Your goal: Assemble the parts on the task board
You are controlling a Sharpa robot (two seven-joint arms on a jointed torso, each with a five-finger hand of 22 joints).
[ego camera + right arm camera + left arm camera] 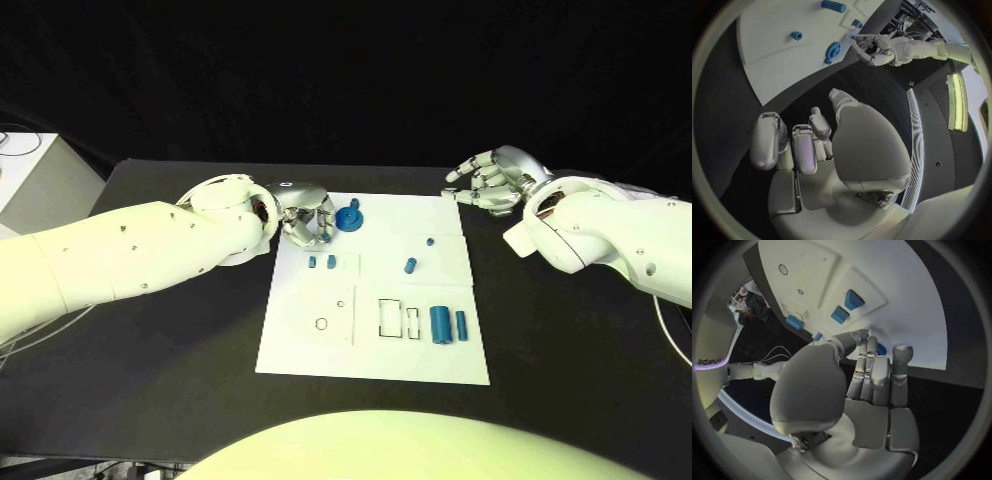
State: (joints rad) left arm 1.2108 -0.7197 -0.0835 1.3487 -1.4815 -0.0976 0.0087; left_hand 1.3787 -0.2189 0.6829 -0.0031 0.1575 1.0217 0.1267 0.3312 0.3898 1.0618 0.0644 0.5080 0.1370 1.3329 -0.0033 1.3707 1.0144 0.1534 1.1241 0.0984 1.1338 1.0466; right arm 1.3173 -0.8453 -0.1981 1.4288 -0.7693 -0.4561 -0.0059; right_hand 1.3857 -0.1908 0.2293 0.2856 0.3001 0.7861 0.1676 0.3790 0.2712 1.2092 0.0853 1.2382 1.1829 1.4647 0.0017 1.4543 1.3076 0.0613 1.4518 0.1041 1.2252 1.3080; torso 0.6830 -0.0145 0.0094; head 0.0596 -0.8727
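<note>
At the task board's (pixel 372 345) far left corner a small blue peg is held by the left hand's (pixel 303 222) curled fingers, beside a blue gear-like part, while the right hand (pixel 490 180) is held empty, fingers loosely curled, beyond the far right corner.

You see a black table (pixel 173 380) that takes up most of the head view, with a matte and dark top. Behind its far edge there is a black curtain (pixel 346 70) with soft folds, and it closes the whole back of the scene. At the left of the table stands a white cabinet (pixel 36 185), just beside the table's edge. A thin cable (pixel 12 135) lies on top of this cabinet.
</note>
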